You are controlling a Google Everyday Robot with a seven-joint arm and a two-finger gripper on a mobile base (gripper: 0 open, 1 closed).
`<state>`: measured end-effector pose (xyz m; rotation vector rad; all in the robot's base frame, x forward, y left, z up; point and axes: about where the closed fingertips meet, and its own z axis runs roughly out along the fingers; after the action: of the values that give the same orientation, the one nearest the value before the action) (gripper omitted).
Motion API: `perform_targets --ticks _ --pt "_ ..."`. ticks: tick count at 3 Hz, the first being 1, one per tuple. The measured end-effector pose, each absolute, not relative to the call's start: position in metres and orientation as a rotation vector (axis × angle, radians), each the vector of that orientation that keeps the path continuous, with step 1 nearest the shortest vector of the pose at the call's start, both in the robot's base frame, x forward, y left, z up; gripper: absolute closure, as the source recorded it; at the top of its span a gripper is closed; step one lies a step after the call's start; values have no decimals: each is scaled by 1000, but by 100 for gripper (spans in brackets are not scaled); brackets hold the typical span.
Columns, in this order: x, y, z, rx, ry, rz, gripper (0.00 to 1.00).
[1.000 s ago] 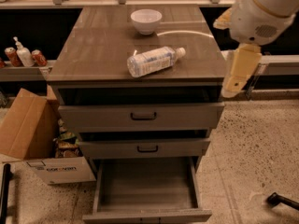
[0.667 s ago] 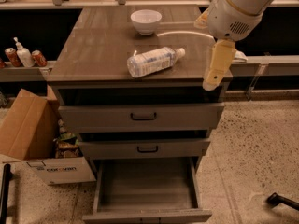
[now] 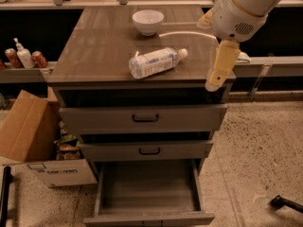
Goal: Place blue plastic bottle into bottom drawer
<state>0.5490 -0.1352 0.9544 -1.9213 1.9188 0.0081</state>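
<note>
The blue plastic bottle (image 3: 156,62) lies on its side in the middle of the cabinet top, cap pointing right and back. My gripper (image 3: 214,83) hangs pointing down at the top's front right corner, to the right of the bottle and apart from it; it holds nothing that I can see. The bottom drawer (image 3: 149,188) is pulled out below, and its grey inside is bare. The two upper drawers (image 3: 144,118) with black handles stand slightly out.
A white bowl (image 3: 147,21) sits at the back of the top, with a white streak of light beside it. An open cardboard box (image 3: 28,136) stands on the floor at left. Cans and a pump bottle (image 3: 23,56) sit on a left shelf. A black object (image 3: 286,203) lies on the floor at right.
My gripper has moved left, from beyond the cabinet's right side to over its front right corner. The bottle and the drawers have not moved.
</note>
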Motion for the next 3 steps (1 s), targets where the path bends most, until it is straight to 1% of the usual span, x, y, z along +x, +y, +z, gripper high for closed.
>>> perform_targets --ticks 2,3 --pt "621 -93 906 -2052 1723 131 0" --pt "622 -93 906 -2052 1722 131 0"
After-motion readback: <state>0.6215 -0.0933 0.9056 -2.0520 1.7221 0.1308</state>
